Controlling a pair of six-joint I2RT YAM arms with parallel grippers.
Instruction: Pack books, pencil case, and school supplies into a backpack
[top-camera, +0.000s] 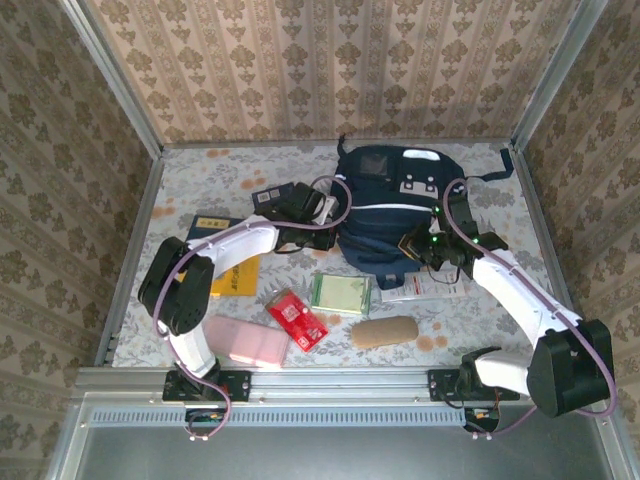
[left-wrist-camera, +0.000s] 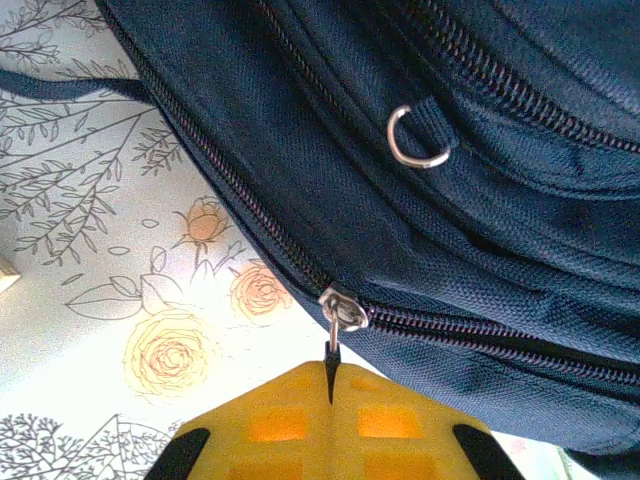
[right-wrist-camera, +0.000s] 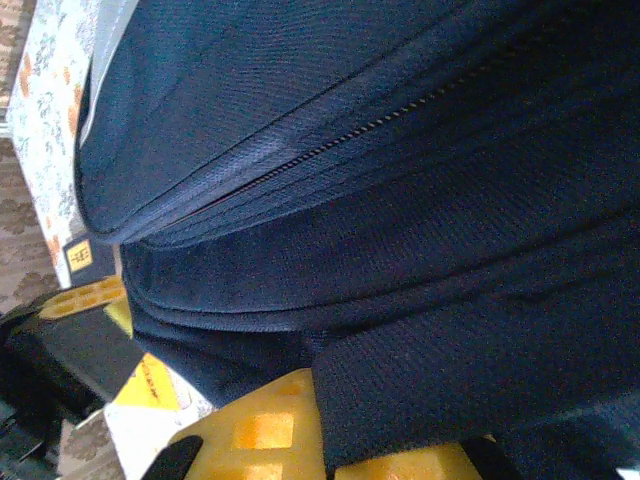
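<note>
Lying on floral-print table (top-camera: 200, 175), backpack (top-camera: 385, 215), patterned wallpaper (top-camera: 330, 70), left pincer (left-wrist-camera: 330, 392) nipping zipper pull (left-wrist-camera: 341, 311), right pincer (right-wrist-camera: 325, 440) clamping its fabric

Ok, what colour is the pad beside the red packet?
The pad is pale green, clearest in the top view.

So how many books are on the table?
3, all left of the backpack: a dark navy book nearest it, a blue book with a yellow label farther left, and an orange-yellow book nearer the robot, partly under the left arm. Others could be hidden.
</note>
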